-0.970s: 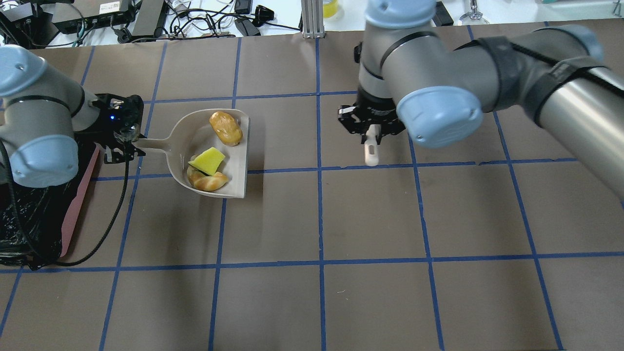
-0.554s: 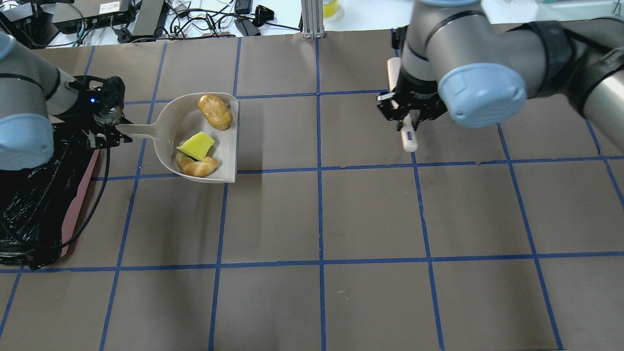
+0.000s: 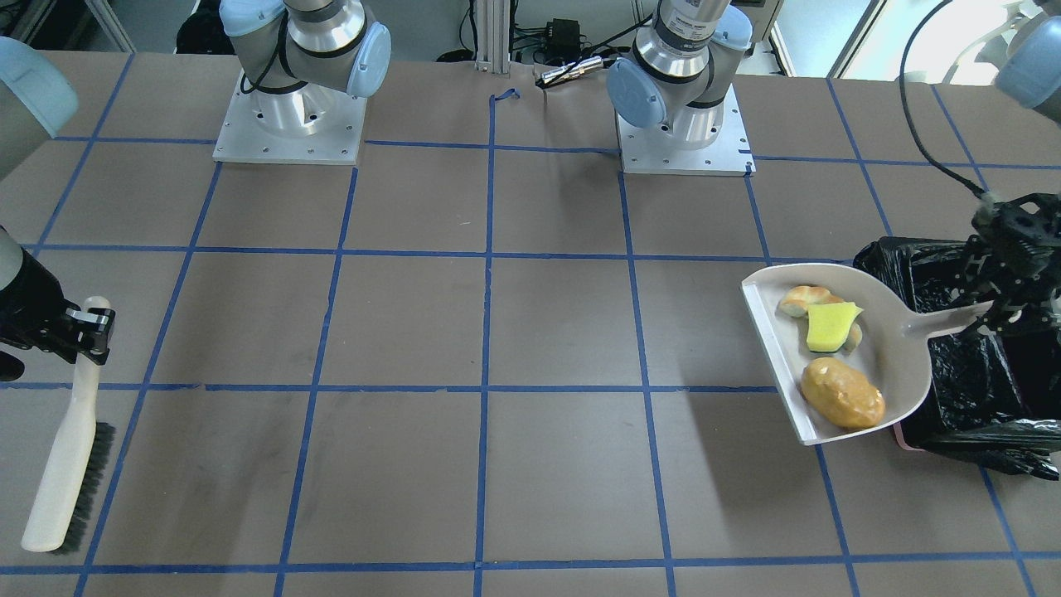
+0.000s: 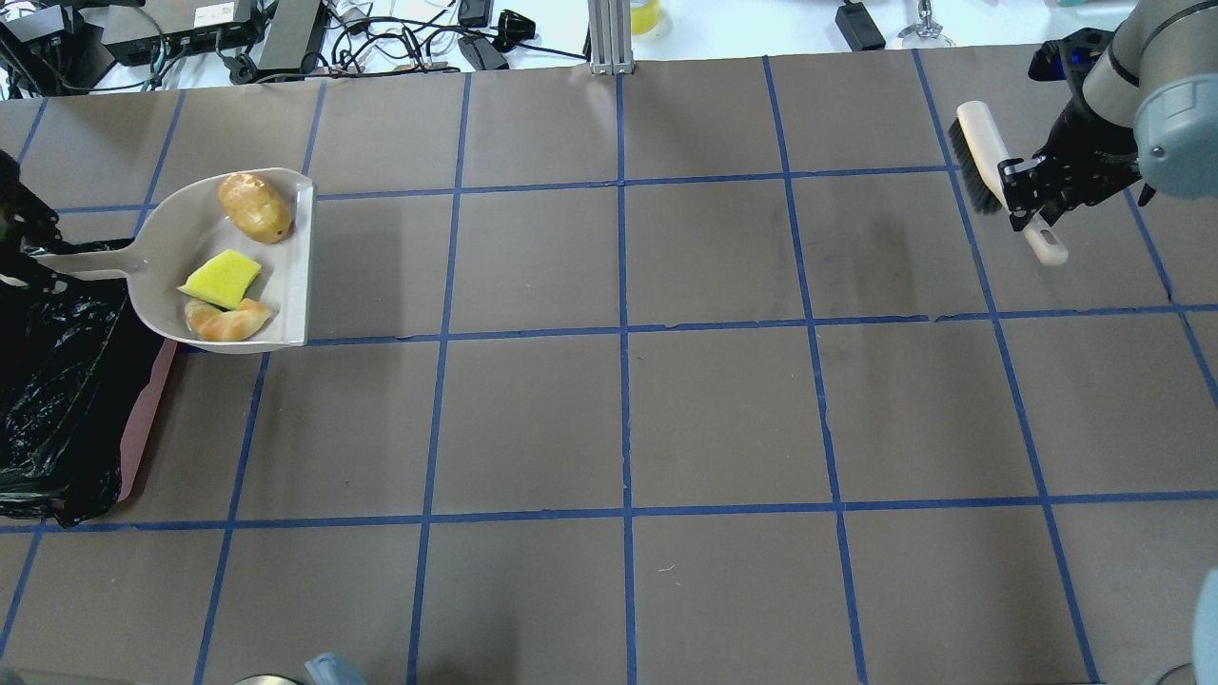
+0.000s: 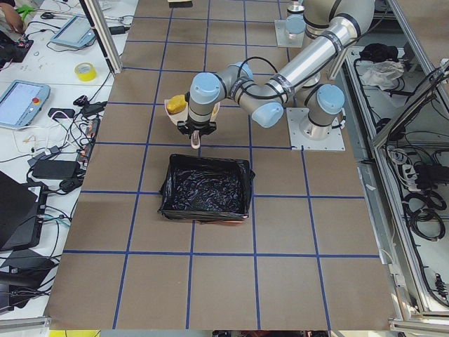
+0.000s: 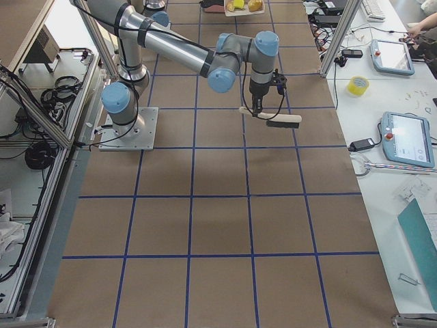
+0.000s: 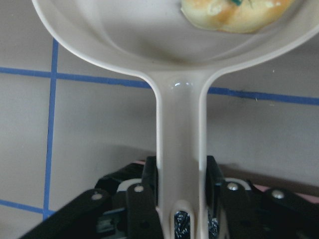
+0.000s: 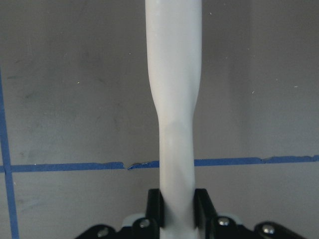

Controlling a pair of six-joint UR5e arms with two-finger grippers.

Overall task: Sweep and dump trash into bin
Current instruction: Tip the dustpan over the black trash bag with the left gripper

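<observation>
The beige dustpan (image 4: pixel 171 224) holds the trash: a glossy potato-like lump (image 4: pixel 255 206), a yellow sponge (image 4: pixel 222 279) and a tan bread piece (image 4: pixel 228 322). My left gripper (image 3: pixel 1007 290) is shut on the dustpan handle (image 7: pixel 179 129) and holds the pan lifted at the edge of the pink bin with its black bag (image 4: pixel 57 381). The pan's bowl is still beside the bin (image 3: pixel 978 390), over the table. My right gripper (image 4: pixel 1032 195) is shut on the handle of the beige brush (image 4: pixel 980 152), held at the far right of the table.
Cables and electronics lie beyond the table's far edge (image 4: pixel 285 38). The two arm bases (image 3: pixel 680 124) stand on the table's robot side. Blue tape lines grid the brown table (image 4: pixel 618 419).
My left arm has carried the loaded dustpan leftward to the bin's edge. My right arm has carried the brush right and toward the far edge, away from the middle.
</observation>
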